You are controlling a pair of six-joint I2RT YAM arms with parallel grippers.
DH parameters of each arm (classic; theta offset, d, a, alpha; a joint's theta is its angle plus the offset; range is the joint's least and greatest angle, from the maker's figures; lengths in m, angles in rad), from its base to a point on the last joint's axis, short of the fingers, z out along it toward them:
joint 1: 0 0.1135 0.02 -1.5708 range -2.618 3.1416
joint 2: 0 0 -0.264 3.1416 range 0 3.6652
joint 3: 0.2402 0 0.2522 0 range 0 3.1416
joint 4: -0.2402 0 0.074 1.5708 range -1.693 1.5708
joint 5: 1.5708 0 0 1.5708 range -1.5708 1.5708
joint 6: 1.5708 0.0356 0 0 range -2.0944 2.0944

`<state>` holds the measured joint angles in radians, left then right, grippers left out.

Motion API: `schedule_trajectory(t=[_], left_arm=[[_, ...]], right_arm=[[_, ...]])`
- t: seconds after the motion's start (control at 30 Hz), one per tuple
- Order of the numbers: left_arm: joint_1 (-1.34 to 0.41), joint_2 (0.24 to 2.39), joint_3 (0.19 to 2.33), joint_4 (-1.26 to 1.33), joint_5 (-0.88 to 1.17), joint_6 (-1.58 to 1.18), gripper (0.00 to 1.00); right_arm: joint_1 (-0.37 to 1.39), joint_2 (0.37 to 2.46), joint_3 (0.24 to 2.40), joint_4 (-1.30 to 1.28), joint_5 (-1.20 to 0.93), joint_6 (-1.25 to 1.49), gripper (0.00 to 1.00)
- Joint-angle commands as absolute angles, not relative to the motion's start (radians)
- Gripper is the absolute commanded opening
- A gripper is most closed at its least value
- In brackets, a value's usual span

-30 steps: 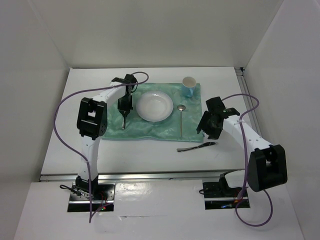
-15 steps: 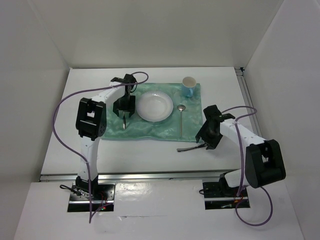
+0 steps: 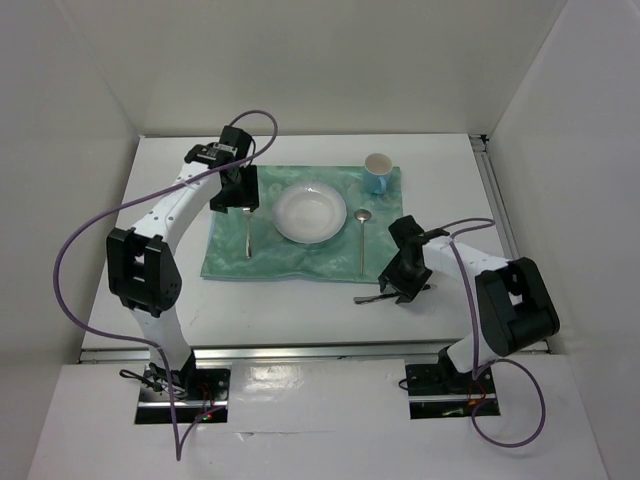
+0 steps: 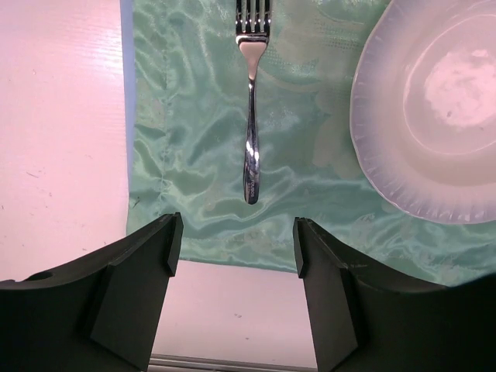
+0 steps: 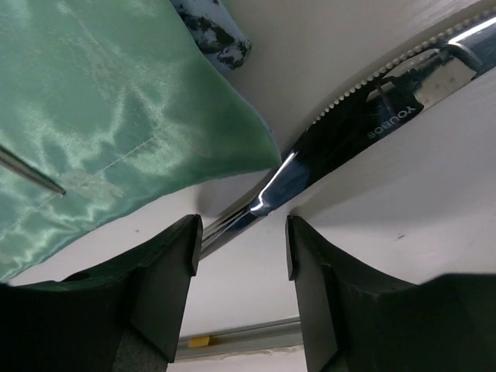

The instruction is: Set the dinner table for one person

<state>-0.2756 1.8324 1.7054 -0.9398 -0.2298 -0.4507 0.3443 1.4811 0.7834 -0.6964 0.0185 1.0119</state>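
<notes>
White-and-black arms (image 3: 175,205) (purple cables (image 3: 57,262) looping).

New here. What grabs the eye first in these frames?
The green satin cloth mat mid-table, carrying a white round plate with a steel fork to its left and a steel spoon to its right. The steel knife lies off the mat on the white dinner table, the right gripper open astride its handle.

The white-and-black left arm (image 3: 165,212) reaches forward from its base, with the elbow raised and the wrist angled down. Its black two-finger left gripper (image 4: 235,232) points downward, fingers (image 4: 132,287) spread wide. The white-and-black right arm (image 3: 456,262) folds inward and sits low. Its black right gripper (image 5: 242,232) points downward, fingers (image 5: 159,287) parted.
</notes>
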Motion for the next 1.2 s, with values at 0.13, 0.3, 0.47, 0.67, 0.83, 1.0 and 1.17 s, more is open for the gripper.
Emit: schedule_trajectory(t=[0.13, 0.3, 0.47, 0.67, 0.83, 1.0, 1.17], left_arm=[[-0.275, 1.821, 1.689, -0.939, -0.221, -0.474, 0.76], [-0.275, 1.821, 1.689, -0.939, -0.23, -0.474, 0.76], [-0.275, 1.812, 1.689, -0.939, -0.23, -0.474, 0.76], [-0.275, 1.812, 1.689, -0.939, -0.221, -0.474, 0.76], [-0.275, 1.812, 1.689, -0.939, -0.221, -0.465, 0.76], [-0.275, 1.821, 1.689, -0.939, -0.221, -0.465, 0.76], [-0.275, 1.821, 1.689, -0.939, -0.221, -0.465, 0.76]], right_arm=[[0.428, 1.585, 0.825, -0.722, 0.103, 1.181, 0.51], [0.428, 1.594, 0.785, -0.713, 0.103, 1.264, 0.48], [0.428, 1.605, 0.787, -0.779, 0.156, 1.316, 0.48], [0.417, 1.624, 0.819, -0.841, 0.209, 1.353, 0.39], [0.417, 1.623, 0.819, -0.883, 0.219, 1.362, 0.35], [0.417, 1.577, 0.81, -0.911, 0.252, 1.362, 0.35], [0.417, 1.568, 0.81, -0.925, 0.27, 1.362, 0.33]])
